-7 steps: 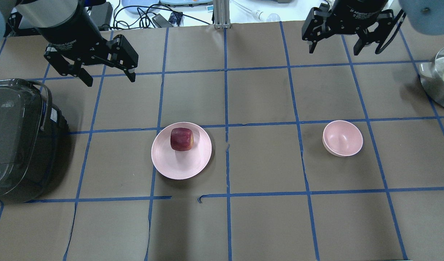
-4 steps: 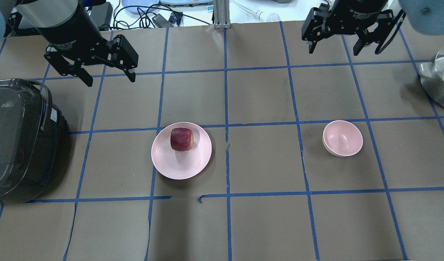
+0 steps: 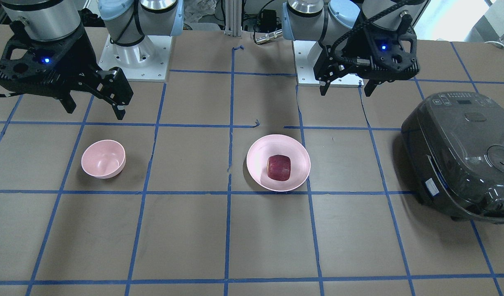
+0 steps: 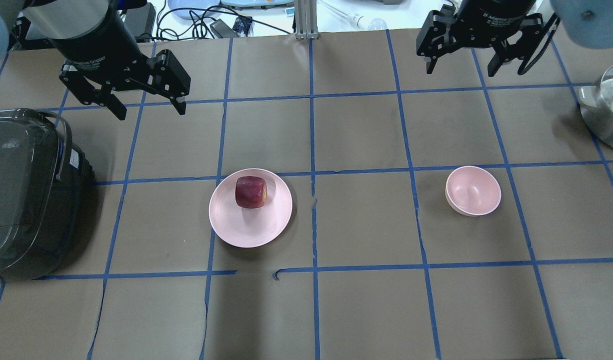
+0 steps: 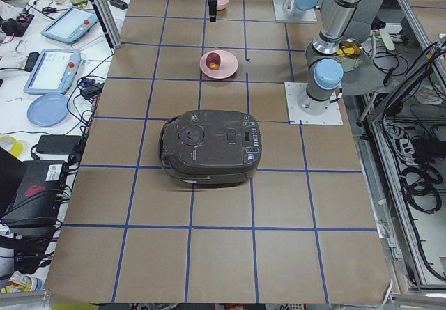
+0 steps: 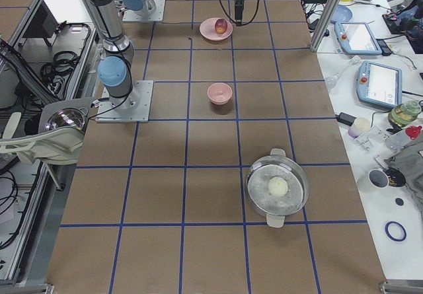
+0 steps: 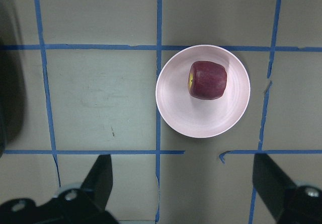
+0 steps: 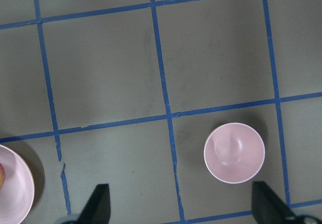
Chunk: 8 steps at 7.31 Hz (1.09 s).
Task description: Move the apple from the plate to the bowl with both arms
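The dark red apple [image 4: 251, 192] sits on the wide pink plate [image 4: 246, 230] left of the table's middle. Both also show in the front view, the apple [image 3: 278, 167] on the plate [image 3: 260, 158], and in the left wrist view, the apple [image 7: 207, 80] on the plate [image 7: 201, 118]. The small pink bowl [image 4: 473, 191] stands empty to the right and shows in the right wrist view [image 8: 234, 153]. My left gripper [image 4: 150, 110] is open and empty, high above the table, beyond and left of the plate. My right gripper [image 4: 461, 69] is open and empty, high beyond the bowl.
A dark grey rice cooker [image 4: 26, 195] stands at the table's left edge. A steel pot with a glass lid [image 4: 609, 107] stands at the right edge. Blue tape lines grid the brown table cover.
My left gripper has shifted very slightly to the left. The apple, plate, bowl and right gripper have not moved.
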Each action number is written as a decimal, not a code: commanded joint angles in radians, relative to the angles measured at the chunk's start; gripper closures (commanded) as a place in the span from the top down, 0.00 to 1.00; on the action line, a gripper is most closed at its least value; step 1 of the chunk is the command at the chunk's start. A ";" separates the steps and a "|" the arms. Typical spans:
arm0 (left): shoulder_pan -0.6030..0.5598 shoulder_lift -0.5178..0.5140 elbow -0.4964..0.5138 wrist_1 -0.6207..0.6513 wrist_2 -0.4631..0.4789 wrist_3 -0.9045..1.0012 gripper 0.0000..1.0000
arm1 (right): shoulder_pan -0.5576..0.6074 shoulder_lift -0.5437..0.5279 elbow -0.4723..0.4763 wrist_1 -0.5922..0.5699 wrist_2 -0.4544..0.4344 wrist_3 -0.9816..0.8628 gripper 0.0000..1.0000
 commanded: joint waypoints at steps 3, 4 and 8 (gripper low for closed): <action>0.006 -0.005 -0.003 0.009 0.008 0.001 1.00 | 0.000 0.000 0.000 0.000 0.000 0.000 1.00; 0.006 -0.005 -0.003 0.011 0.008 0.001 1.00 | 0.000 0.000 0.000 0.000 0.000 -0.001 1.00; 0.003 -0.007 -0.003 0.011 0.008 -0.001 0.99 | 0.000 0.000 -0.002 0.002 0.000 -0.001 1.00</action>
